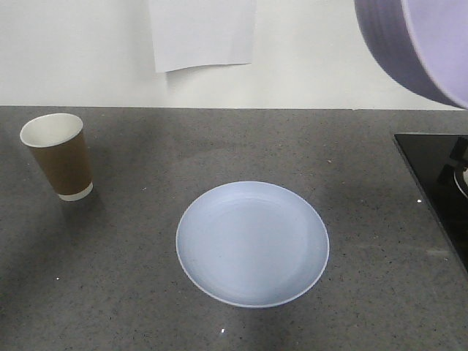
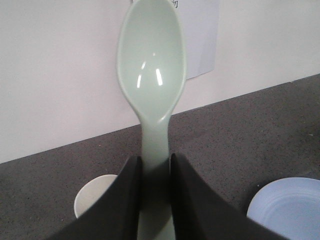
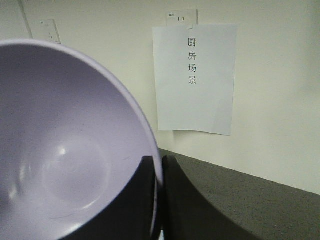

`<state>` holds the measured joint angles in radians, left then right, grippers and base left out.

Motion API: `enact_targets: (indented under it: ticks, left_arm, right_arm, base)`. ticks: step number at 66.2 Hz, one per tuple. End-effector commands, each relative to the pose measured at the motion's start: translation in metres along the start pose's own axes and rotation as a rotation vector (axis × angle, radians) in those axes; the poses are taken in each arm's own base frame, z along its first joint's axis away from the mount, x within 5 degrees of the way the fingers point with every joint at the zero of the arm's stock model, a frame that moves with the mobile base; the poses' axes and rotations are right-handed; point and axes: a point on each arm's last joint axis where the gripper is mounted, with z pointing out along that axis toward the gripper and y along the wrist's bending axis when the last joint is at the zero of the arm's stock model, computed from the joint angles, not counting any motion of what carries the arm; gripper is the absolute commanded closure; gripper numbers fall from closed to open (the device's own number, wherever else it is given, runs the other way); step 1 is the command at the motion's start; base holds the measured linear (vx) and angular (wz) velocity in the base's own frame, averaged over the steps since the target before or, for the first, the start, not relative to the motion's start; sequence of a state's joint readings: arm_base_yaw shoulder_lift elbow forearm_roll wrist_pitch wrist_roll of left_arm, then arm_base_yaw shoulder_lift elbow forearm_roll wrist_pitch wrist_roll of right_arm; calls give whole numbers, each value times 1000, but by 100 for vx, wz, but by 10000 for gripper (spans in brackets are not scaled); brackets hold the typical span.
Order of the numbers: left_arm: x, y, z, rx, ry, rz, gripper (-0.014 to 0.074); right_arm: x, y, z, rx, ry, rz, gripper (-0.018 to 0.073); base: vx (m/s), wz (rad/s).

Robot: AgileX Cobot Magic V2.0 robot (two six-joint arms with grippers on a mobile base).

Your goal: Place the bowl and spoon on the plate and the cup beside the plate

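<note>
The pale blue plate (image 1: 252, 243) lies bare on the dark counter, and its edge shows low right in the left wrist view as plate (image 2: 287, 210). The brown paper cup (image 1: 58, 155) stands upright at the far left, its rim seen as cup (image 2: 92, 196). My left gripper (image 2: 155, 165) is shut on the handle of the mint-white spoon (image 2: 152, 65), scoop pointing away. My right gripper (image 3: 161, 167) is shut on the rim of the lavender bowl (image 3: 60, 150), which hangs tilted high at the upper right, bowl (image 1: 420, 44). Neither gripper shows in the front view.
A black glossy cooktop (image 1: 439, 183) lies at the counter's right edge. A white paper sheet (image 3: 195, 77) with printed characters hangs on the back wall, above the counter's rear edge. Wall sockets (image 3: 182, 16) sit above the sheet.
</note>
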<state>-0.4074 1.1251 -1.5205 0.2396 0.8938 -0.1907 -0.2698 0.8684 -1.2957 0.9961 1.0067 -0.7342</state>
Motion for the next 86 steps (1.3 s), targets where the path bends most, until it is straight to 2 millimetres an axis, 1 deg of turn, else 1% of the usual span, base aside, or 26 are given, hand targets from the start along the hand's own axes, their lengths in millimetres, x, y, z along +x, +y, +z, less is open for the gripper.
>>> enact_targets:
  ticks: [1,86]
  left_arm:
    - [-13,1,-14,8,-110,-8,602]
    - [-13,1,-14,8,-110,-8,602]
  right_arm:
    - [-12,3,-4,0,-85,7,564]
    - [-12,3,-4,0,-85,7,564]
  base:
    - [0,0]
    - [0,0]
